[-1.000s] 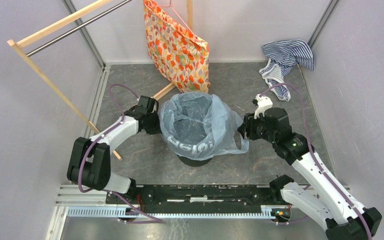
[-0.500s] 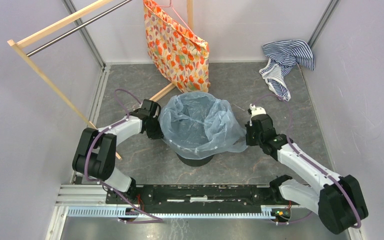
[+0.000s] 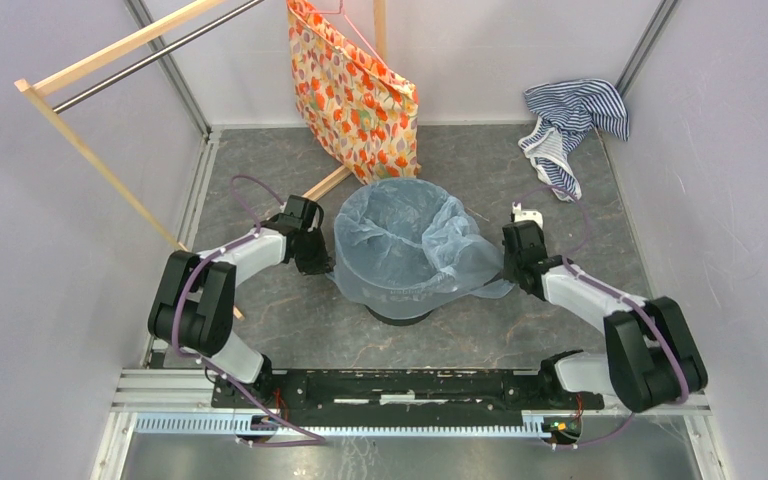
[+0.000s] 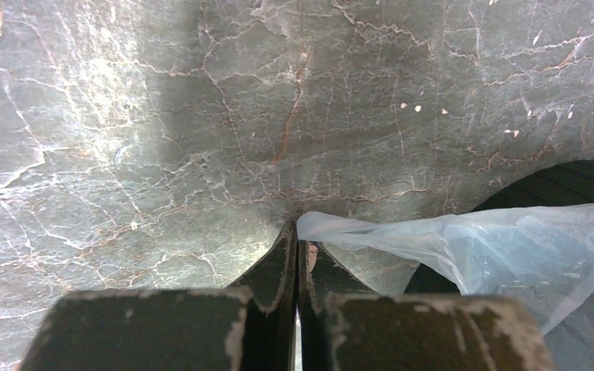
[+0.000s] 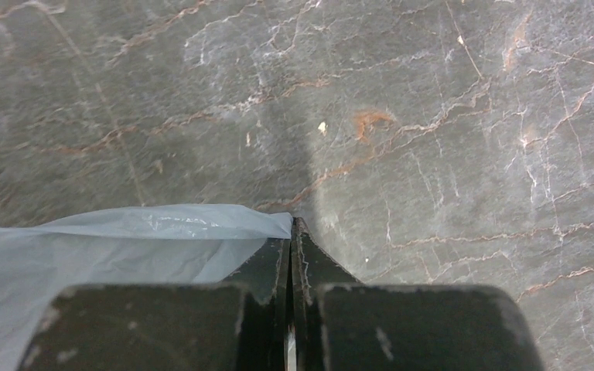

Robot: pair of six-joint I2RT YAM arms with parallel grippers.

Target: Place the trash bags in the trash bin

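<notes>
Crinkly translucent pale-blue trash bag (image 3: 412,248), mouth open, over upright round black trash bin (image 3: 398,318).

Bright, even light throws soft shadows; focus is sharp.

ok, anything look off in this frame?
The trash bag sits lopsided on the trash bin: its right side flares out well beyond the bin, pinched by the right gripper. Also a striped cloth lies crumpled by the far right wall.

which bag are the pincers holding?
The translucent pale-blue trash bag, draped over the black bin, its edges pinched by the left pincer and right pincer. The orange floral cloth hangs untouched behind.
</notes>
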